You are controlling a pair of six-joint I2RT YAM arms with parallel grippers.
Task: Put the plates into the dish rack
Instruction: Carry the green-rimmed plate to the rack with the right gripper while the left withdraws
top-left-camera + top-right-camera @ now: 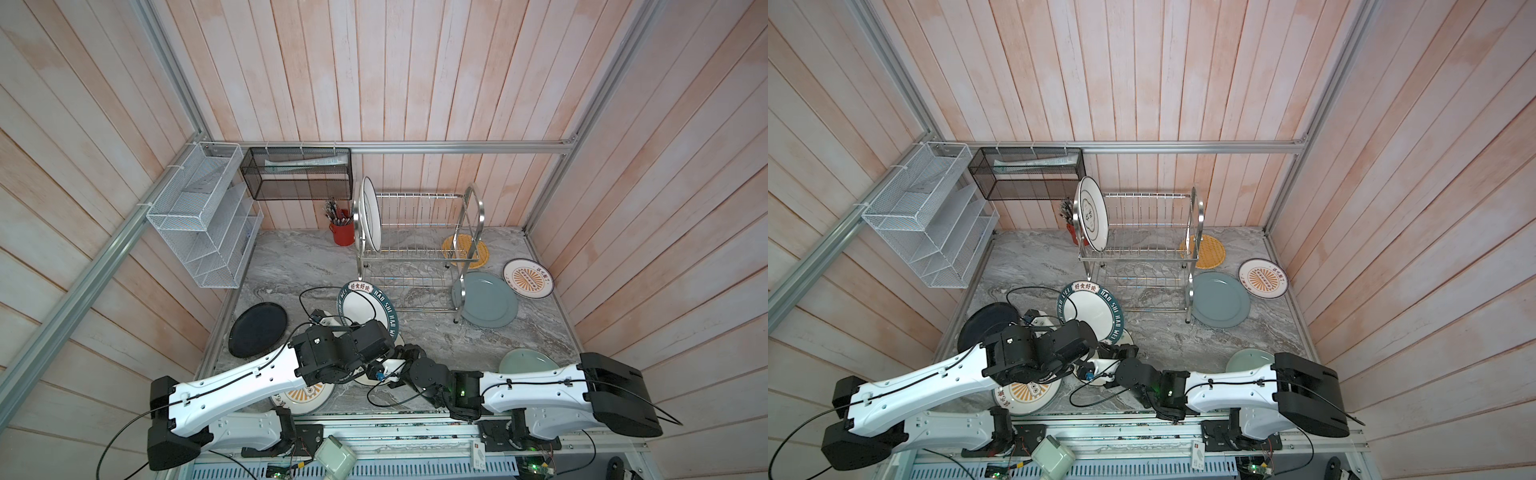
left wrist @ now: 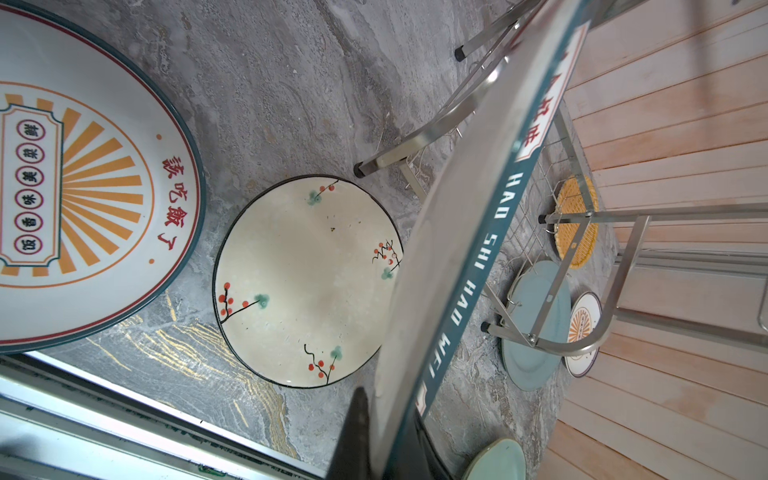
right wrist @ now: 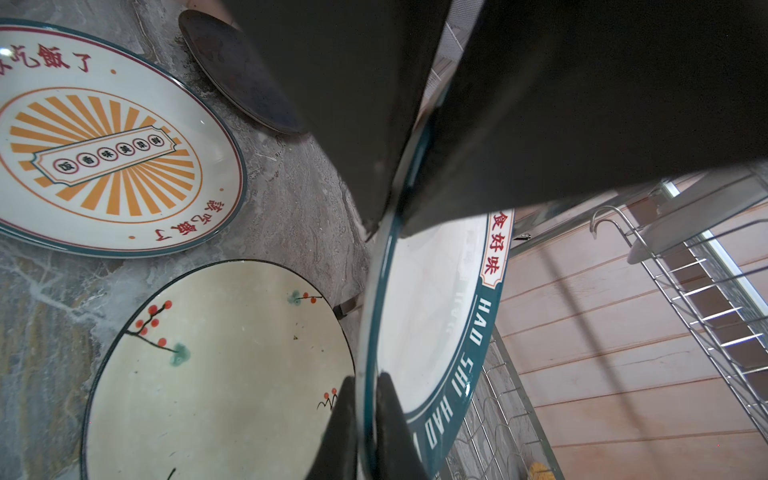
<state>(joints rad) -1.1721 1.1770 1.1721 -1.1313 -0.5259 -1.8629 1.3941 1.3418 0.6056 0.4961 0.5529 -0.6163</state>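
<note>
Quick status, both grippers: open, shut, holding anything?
Left gripper: shut on the rim of the teal-rimmed lettered plate.
Right gripper: shut on the same plate's rim.

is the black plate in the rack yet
No, the black plate lies flat on the table, left of the rack.

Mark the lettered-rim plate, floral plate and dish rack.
lettered-rim plate (image 1: 362, 306): in a top view, white centre.
floral plate (image 2: 306, 282): left wrist view, bare middle.
dish rack (image 1: 419, 194): in a top view, top rail.
</note>
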